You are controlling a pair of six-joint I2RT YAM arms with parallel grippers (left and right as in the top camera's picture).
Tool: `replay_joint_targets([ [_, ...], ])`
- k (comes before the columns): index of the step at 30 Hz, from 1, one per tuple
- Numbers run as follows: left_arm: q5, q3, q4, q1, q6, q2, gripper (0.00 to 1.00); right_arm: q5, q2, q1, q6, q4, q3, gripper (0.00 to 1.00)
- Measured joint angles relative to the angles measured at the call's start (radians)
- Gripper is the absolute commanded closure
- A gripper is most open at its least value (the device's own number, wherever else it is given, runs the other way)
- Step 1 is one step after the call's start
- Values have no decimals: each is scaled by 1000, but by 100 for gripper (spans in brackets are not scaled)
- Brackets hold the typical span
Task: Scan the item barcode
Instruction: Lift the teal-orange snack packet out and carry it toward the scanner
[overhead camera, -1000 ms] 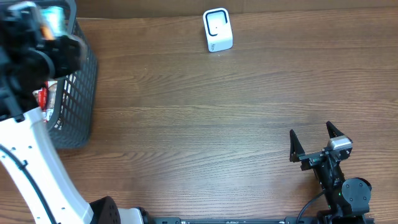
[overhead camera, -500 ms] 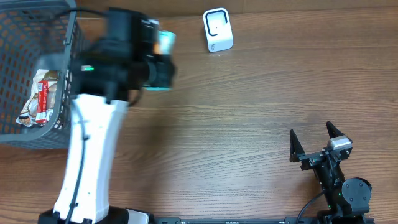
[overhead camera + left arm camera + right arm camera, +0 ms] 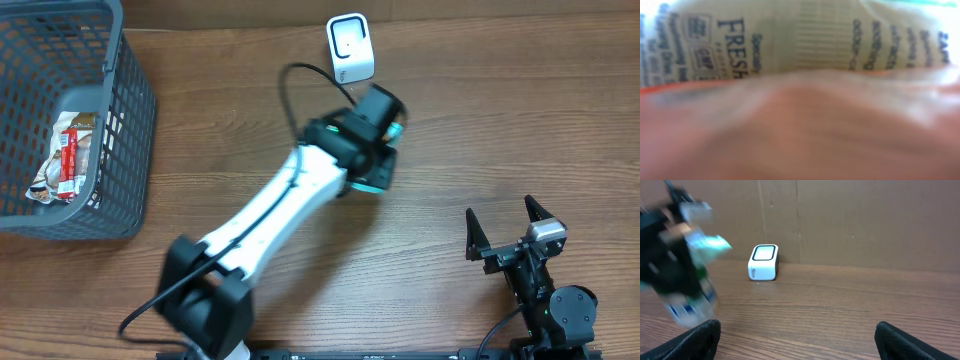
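Packet (image 3: pixel 805 35) in left tool (image 3: pixel 376 158), near scanner (image 3: pixel 350 47)

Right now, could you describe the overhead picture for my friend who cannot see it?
A white robot arm reaches across a wooden table, its left hand holding a packet close to a small white scanner. A grey basket with a wrapped snack sits at far left; the right hand rests open at bottom right.

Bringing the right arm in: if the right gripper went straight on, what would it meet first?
Probably nothing on the way: the right gripper faces bare table up to the back board, though depth is unclear. The scanner sits left of that line.
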Motion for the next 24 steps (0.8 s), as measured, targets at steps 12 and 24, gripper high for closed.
replay_joint_targets([
  [12, -24, -1, 134, -105, -209, 193, 51, 0, 0, 0, 0, 0, 0, 0],
  [24, -26, 0, 147, -118, -263, 202, 0, 1, 0, 0, 1, 0, 0, 0],
])
